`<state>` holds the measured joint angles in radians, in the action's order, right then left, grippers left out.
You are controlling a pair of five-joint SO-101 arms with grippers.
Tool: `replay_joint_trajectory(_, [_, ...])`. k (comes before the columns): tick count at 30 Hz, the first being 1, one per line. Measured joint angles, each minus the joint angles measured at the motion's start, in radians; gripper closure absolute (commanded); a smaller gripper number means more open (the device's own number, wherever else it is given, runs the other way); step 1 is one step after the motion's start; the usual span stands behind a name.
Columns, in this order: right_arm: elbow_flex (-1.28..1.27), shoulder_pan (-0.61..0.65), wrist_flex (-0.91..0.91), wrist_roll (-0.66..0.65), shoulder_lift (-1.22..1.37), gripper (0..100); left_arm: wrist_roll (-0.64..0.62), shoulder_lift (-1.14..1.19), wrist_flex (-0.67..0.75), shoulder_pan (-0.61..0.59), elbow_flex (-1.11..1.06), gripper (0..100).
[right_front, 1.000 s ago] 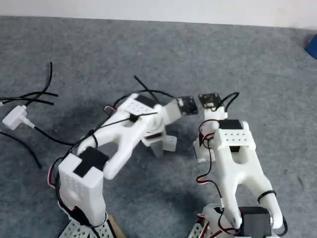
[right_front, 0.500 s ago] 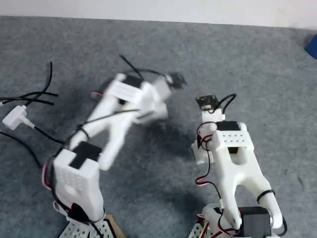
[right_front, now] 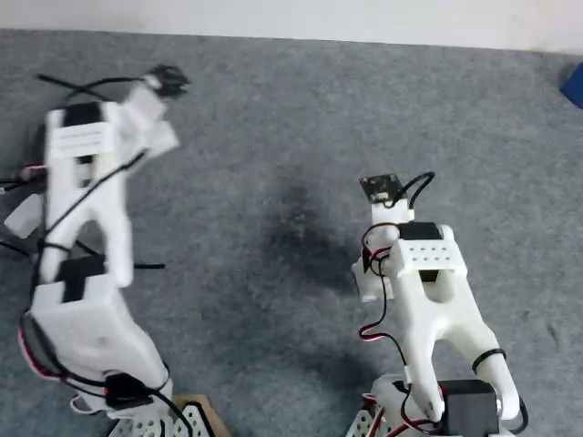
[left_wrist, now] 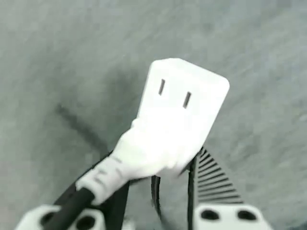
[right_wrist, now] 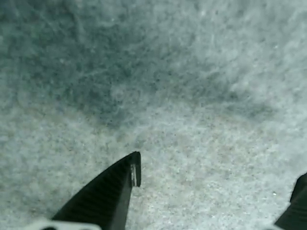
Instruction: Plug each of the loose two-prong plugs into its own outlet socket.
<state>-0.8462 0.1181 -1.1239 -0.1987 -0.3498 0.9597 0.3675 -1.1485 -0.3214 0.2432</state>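
A white outlet socket (left_wrist: 180, 103) with two slots and a black cable is held above the grey carpet in my left gripper (left_wrist: 165, 189). The gripper is closed on it, and a ridged finger (left_wrist: 211, 184) shows beside the socket's neck. From above, the left arm (right_front: 82, 155) stands at the far left and covers most of the socket (right_front: 22, 218). Black cables (right_front: 137, 267) run out from under that arm. My right gripper (right_wrist: 218, 172) hangs open over bare carpet with nothing between its fingers. The right arm (right_front: 424, 273) sits at centre right.
A blue object (right_front: 576, 84) pokes in at the right edge. Grey carpet (right_front: 273, 137) lies open between the two arms and toward the back.
The left arm has swung from the middle of the table to the far left, ending with the white socket in its gripper. The right arm has stayed still.
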Motion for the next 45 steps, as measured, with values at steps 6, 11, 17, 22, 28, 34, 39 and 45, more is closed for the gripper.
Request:
replay_joint_trajectory(6, [0.0, 0.0, 0.0, 0.0, 0.0, 54.8, 0.054, 0.0, 0.0, -0.157, 0.06, 99])
replay_joint_trajectory(11, [0.0, 0.0, 0.0, 0.0, 0.0, 54.8, 0.057, 0.002, 0.0, -0.256, 0.147, 99])
replay_joint_trajectory(17, [0.0, 0.0, 0.0, 0.0, 0.0, 54.8, 0.061, 0.002, 0.0, -0.301, 0.196, 99])
replay_joint_trajectory(22, [0.0, 0.0, 0.0, 0.0, 0.0, 54.8, 0.061, 0.0, 0.0, -0.301, 0.127, 99])
replay_joint_trajectory(28, [0.0, 0.0, 0.0, 0.0, 0.0, 54.8, 0.061, 0.002, 0.0, -0.299, 0.006, 96])
replay_joint_trajectory(34, [0.0, 0.0, 0.0, 0.0, 0.0, 54.8, 0.061, 0.002, 0.0, -0.298, -0.02, 60])
replay_joint_trajectory(39, [0.0, 0.0, 0.0, 0.0, 0.0, 54.8, 0.061, 0.0, 0.0, -0.298, -0.02, 41])
replay_joint_trajectory(45, [0.0, 0.0, -0.008, 0.0, 0.0, 54.8, 0.061, 0.0, -0.124, -0.284, 0.029, 37])
